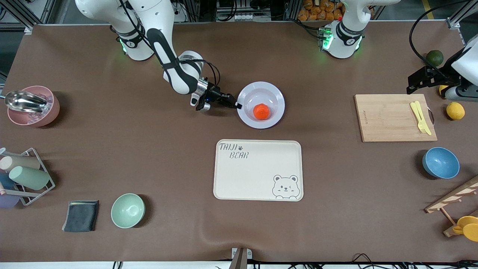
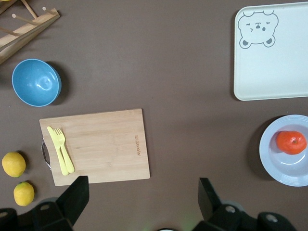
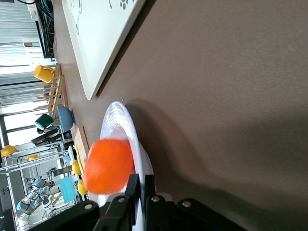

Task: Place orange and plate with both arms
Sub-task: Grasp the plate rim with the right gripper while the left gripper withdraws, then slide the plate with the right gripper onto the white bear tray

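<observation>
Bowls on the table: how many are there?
3. A pink bowl holding a metal scoop at the right arm's end, a green bowl beside the grey cloth, and a blue bowl at the left arm's end. None looks hidden.

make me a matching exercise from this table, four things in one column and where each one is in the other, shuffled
Things:
1. orange
2. yellow fork
3. metal scoop
4. right gripper

Places:
A. on the wooden cutting board
B. in the pink bowl
C. shut on the rim of the plate
D. lying in the plate

Pairs: 1-D, 2-A, 3-B, 4-C

The left gripper is open, up over the left arm's end of the table, beside the cutting board.
</observation>
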Robot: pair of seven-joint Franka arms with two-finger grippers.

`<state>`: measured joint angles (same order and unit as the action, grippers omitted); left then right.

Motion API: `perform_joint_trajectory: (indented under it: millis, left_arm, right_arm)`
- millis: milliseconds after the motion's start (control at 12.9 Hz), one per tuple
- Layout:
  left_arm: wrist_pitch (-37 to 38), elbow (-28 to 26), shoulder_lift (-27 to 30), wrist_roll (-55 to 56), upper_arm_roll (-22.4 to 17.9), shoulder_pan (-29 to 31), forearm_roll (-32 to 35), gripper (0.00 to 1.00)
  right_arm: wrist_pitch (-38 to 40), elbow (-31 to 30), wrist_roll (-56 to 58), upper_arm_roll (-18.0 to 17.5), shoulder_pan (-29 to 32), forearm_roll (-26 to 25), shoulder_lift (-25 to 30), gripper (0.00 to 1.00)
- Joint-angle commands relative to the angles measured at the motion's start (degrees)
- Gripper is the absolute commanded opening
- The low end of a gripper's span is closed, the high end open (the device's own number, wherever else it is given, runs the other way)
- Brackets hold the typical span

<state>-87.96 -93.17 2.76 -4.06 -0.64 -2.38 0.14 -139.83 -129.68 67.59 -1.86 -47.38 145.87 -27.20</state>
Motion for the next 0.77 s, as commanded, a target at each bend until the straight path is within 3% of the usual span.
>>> perform_joint_trajectory:
  millis: [0, 232, 695]
  left_arm:
    - [1.12, -0.17, 1.02, 1.08, 0.29, 0.36, -1.28, 1.00]
    - [1.21, -0.17, 1.02, 1.08, 0.37, 0.36, -1.19, 1.00]
    - [1.21, -0.17, 1.02, 1.08, 0.37, 0.36, -1.19, 1.00]
  right_arm:
    - [-1.24, 1.09, 1.14, 0.37, -0.70, 5.38, 1.00, 0.00]
    - [-1.32, 1.09, 0.01, 0.37, -0.70, 7.85, 3.81, 0.00]
    - [-1.68, 2.23, -5.27, 0.72, 1.14, 8.21, 6.89, 0.00]
